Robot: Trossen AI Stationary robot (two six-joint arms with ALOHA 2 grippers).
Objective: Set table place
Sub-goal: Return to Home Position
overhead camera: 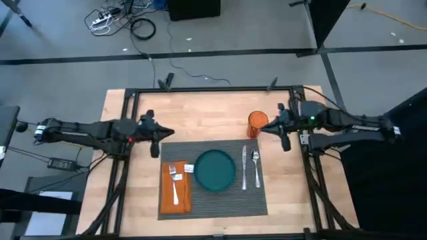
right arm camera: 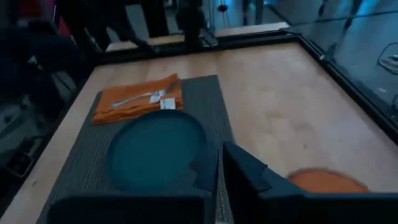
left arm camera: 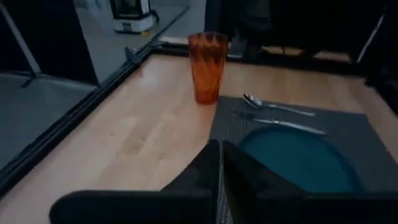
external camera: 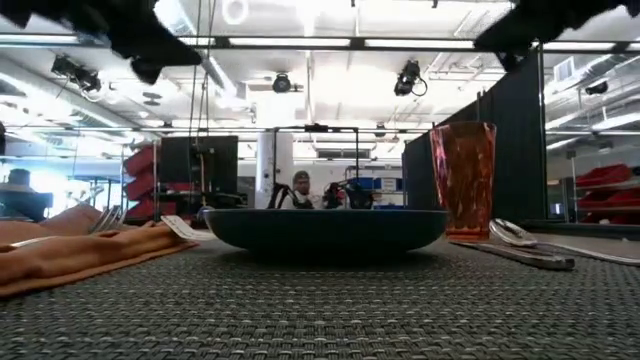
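The dark grey ribbed placemat (overhead camera: 213, 180) lies on the light wood table (overhead camera: 207, 120). On it rest a teal plate (overhead camera: 215, 169), an orange napkin (overhead camera: 175, 189) with a fork (overhead camera: 175, 183) on top, and a knife (overhead camera: 244, 168) and spoon (overhead camera: 256, 167) right of the plate. An orange tumbler (overhead camera: 257, 124) stands upright on the wood just beyond the mat's far right corner. My left gripper (overhead camera: 171, 133) hovers shut above the mat's far left corner. My right gripper (overhead camera: 261, 128) hovers shut right beside the tumbler, holding nothing.
A black metal frame (overhead camera: 213, 89) runs along the table's edges, with arm mounts at both sides. Bare wood shows beyond the mat's far edge and along its left and right. In the low view a person (external camera: 300, 188) sits far off in the room.
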